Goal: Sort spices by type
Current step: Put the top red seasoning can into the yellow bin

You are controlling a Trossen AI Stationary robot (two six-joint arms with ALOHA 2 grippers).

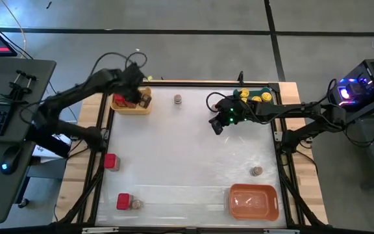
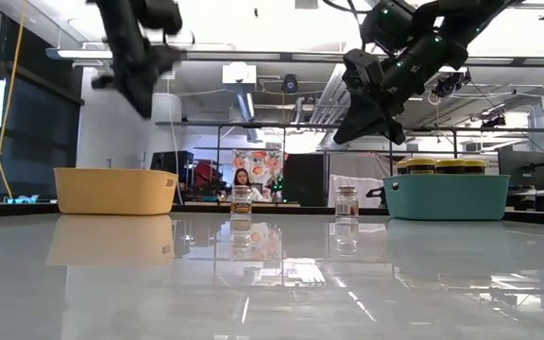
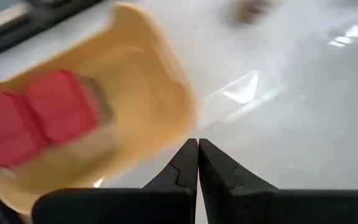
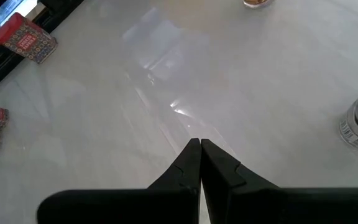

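Note:
My left gripper [image 3: 197, 144] is shut and empty, raised over the yellow tray [image 1: 132, 104] at the table's far left; two red boxes [image 3: 36, 121] lie in that tray. My right gripper [image 4: 200, 144] is shut and empty, raised just left of the teal tray [image 1: 255, 97], which holds yellow-lidded jars [image 2: 440, 166]. Standing on the table are red boxes [image 1: 111, 162] [image 1: 123, 201], a grey-brown jar [image 1: 136, 204] beside the nearer box, two jars [image 1: 177, 99] near the far edge and another [image 1: 256, 171] at the right.
An orange tray [image 1: 254, 201] sits at the table's near right corner. The middle of the white table [image 1: 187, 149] is bare. A desk with a keyboard stands left of the table, and a person shows far off in the low view.

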